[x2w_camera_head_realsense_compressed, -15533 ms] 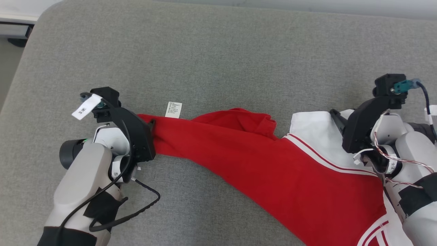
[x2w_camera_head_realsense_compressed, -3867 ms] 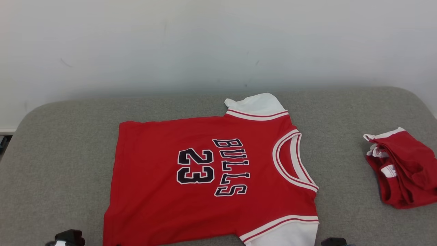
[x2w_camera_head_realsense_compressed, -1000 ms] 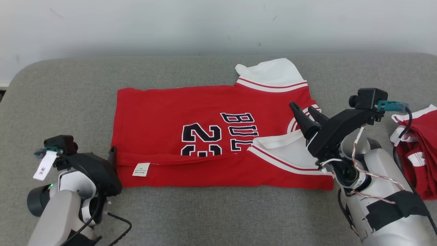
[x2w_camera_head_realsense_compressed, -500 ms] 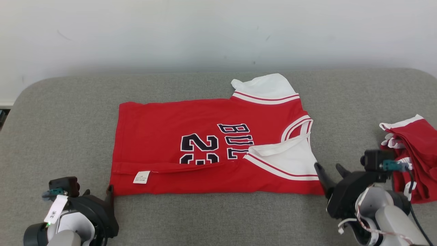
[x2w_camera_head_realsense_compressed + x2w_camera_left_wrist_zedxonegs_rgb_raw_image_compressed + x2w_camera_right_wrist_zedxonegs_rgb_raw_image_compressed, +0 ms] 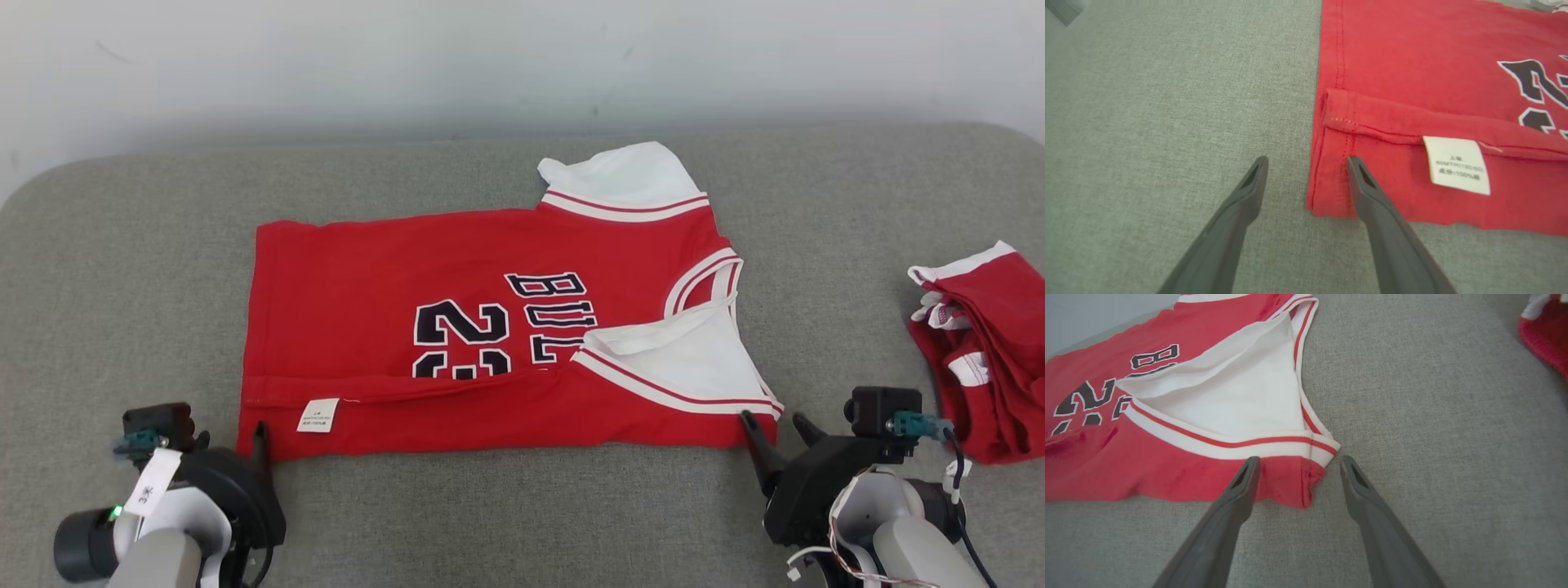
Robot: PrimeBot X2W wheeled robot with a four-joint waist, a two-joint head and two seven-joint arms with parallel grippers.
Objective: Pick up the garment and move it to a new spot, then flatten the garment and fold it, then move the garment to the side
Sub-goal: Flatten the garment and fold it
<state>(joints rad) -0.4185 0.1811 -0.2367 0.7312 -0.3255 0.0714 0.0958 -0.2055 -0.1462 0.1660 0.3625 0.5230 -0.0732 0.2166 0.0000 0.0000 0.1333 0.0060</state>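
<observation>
Red jersey (image 5: pixel 392 269) lies flat mid-frame in head view on grey cushion (image 5: pixel 122 245), lettering sideways, collar end toward frame right. Its lower edge is folded up over itself: the folded strip runs along the bottom side & covers the lower part of the number and letters. One white sleeve (image 5: pixel 694 359) is turned in over the chest at lower right; the other sleeve (image 5: pixel 620 175) sticks out at the top. White care label (image 5: pixel 318 414) sits on the folded strip near the lower-left corner. L gripper (image 5: pixel 233 437) at lower left of frame, claw spread, nothing in it. In L wrist view one finger (image 5: pixel 1367 192) is over the jersey's corner hem, the other over bare cushion; contact w/ cloth can't tell. R gripper (image 5: pixel 771 418) at lower right of frame, claw spread too, empty. In R wrist view its tips stand either side of the jersey's red corner, just below the striped sleeve band. Second red/white garment (image 5: pixel 988 351) bunched at far right edge, well apart from jersey. Pale wall (image 5: pixel 326 65) across the top.
</observation>
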